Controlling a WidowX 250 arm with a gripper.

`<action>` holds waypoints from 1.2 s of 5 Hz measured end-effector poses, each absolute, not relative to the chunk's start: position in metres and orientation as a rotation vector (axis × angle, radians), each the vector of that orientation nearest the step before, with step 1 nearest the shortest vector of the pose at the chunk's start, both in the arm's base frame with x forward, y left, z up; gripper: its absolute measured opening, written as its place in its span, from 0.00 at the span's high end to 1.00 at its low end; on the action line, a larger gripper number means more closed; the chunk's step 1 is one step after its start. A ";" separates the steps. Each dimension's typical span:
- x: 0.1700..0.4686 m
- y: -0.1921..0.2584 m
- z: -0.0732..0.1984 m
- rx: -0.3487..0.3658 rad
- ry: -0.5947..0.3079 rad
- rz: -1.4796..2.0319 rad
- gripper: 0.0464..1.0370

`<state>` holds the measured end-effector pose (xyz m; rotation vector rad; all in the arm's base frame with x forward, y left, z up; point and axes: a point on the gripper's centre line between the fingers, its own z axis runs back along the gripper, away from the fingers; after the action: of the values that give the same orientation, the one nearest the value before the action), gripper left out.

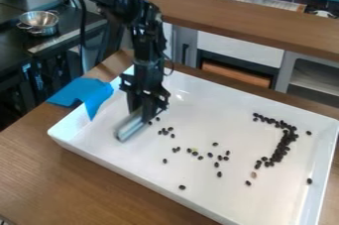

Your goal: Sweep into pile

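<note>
- Tool point(145, 112) clenched on a pale, shiny sweeper piece point(130, 128), near the left end of the tray point(222, 201); piece tilted, far end angled toward the near-left side of view.
- Black arm point(147, 40) comes in from upper left, tool hanging down over the tray.
- White tray sits on the brown wood surface point(63, 179).
- Black beans point(285, 142) lie in the tray; densest group is a bent band on the right side, many touching.
- Loose beans point(200, 157) scattered mid-tray, some in pairs.
- Small bunch point(165, 131) just beside the tool, right of it.
- Single beans also near the front edge and right wall.
- One tan bean point(254, 175) near the lower end of the band.
- Blue cloth point(96, 91) drapes over the tray's left rim, partly on the surface.
- Metal bowl point(39, 22) at upper left, on a dark stove.
</note>
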<state>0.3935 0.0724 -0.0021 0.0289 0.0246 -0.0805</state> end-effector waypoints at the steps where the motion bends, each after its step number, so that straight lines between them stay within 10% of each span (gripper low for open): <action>1: 0.389 0.065 -0.001 0.032 0.025 -0.087 0.68; 6: 0.378 -0.032 -0.004 -0.015 0.082 -0.017 0.68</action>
<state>0.3777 -0.0322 -0.0045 -0.0147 0.0824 -0.0174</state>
